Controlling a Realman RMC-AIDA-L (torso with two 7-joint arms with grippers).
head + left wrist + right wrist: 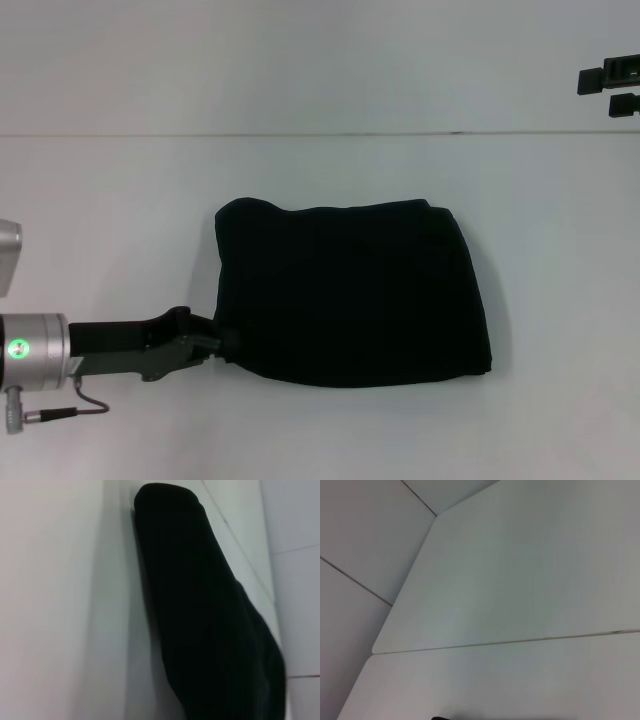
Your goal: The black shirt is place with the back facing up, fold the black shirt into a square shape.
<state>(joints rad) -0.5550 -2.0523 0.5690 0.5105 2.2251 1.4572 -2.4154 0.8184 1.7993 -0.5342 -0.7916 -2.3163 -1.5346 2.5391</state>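
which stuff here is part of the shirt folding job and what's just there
Part of the job:
- black shirt, already folded to a rough square
- left hand, at the shirt's near left corner

Just there:
- white table
- right hand, parked far off at the upper right, away from the shirt

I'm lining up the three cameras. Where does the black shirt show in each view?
Head view: the black shirt lies folded mid-table, left claw at its near-left corner.
Left wrist view: the shirt fills the centre and lower right.
Right wrist view: only a dark sliver at the bottom edge, possibly the shirt.
Shared landmark: the white table.
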